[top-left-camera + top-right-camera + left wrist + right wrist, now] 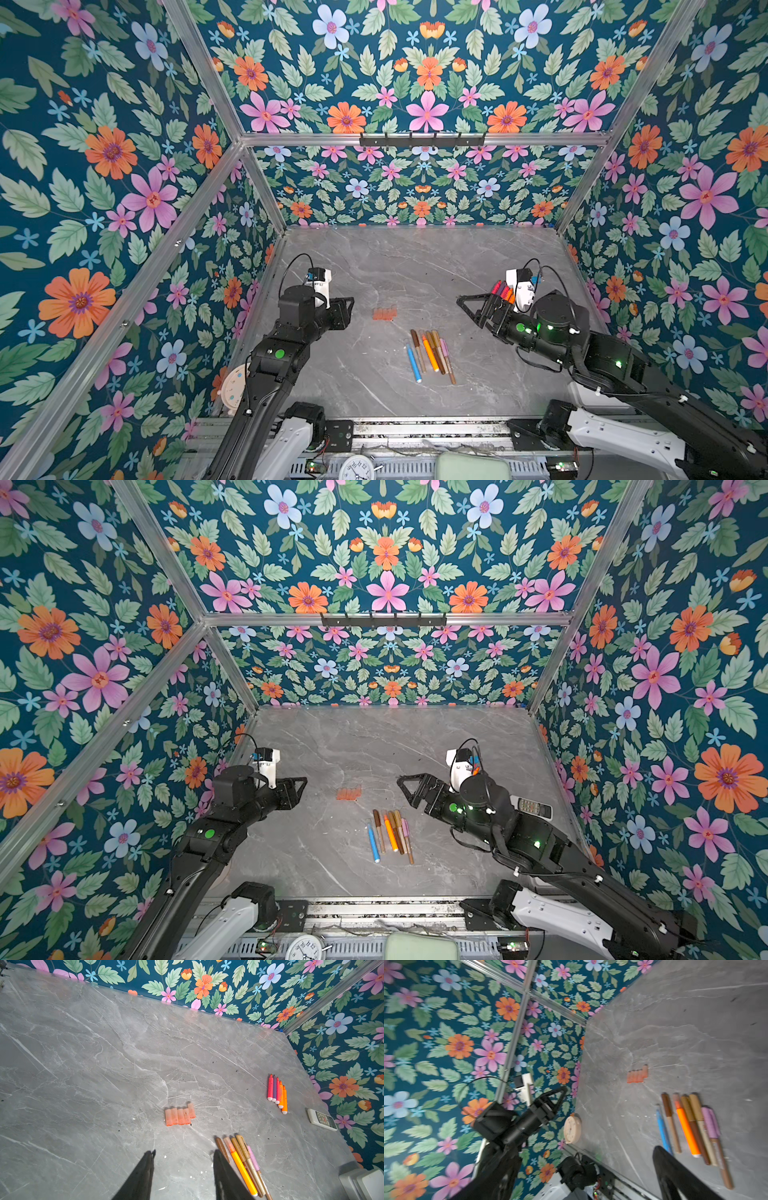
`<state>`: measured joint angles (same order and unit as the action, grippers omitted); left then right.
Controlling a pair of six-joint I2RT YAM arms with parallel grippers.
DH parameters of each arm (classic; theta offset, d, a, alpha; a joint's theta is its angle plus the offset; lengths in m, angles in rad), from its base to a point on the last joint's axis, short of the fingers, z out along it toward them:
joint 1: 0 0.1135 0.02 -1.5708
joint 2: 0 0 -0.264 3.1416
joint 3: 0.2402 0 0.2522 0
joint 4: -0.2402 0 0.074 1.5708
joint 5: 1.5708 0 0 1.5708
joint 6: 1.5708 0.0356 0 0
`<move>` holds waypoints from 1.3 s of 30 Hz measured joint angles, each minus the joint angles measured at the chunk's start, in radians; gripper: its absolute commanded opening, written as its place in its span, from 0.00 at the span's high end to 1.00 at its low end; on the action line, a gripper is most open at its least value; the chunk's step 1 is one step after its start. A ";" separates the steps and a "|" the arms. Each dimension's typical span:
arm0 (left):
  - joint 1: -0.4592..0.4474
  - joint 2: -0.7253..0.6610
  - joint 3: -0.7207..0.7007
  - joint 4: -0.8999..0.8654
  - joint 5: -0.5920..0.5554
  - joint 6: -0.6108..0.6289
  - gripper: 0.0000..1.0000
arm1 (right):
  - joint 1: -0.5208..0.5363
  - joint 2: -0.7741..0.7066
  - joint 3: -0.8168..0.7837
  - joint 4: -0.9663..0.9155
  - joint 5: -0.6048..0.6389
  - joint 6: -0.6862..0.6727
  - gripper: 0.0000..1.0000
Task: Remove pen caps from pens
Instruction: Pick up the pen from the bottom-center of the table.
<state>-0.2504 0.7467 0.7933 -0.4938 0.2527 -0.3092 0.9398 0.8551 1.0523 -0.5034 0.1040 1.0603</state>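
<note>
At the centre of the table [395,257]: we find five translucent orange pen caps [179,1115] in a tidy row, apart from every pen, presumably our drop-off spot for pulled ones.
Nearer the arm bases: six capped pens [432,355] lie side by side, caps toward the back wall; we judge this the pile still to do.
Far right edge: five uncapped pens [277,1094] sit well apart, likely so done and undone never mix.
Left gripper [184,1152]: jaws partway apart, holding nothing, raised just left of the cap row.
Right gripper [463,305]: spread wide, empty, raised near the uncapped pens.
Remote control [534,808]: beside our right arm, no part of the job.
</note>
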 measured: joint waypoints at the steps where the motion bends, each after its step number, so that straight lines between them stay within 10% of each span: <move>1: 0.000 -0.003 0.000 0.000 0.002 0.000 0.51 | 0.000 0.029 -0.002 -0.021 0.011 -0.022 0.01; 10: 0.000 -0.079 0.025 -0.027 0.008 -0.006 0.51 | 0.006 0.351 -0.071 -0.076 -0.058 -0.121 0.15; 15: 0.000 -0.149 0.042 -0.044 0.006 -0.008 0.51 | 0.034 0.471 -0.064 -0.031 -0.128 -0.124 0.01; 39: 0.000 -0.196 0.004 -0.058 -0.015 -0.008 0.50 | 0.117 0.726 0.303 -0.162 -0.041 -0.142 0.01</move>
<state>-0.2508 0.5507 0.7971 -0.5514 0.2379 -0.3176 1.0565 1.5814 1.3552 -0.6651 0.0631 0.9180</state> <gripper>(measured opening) 0.496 0.988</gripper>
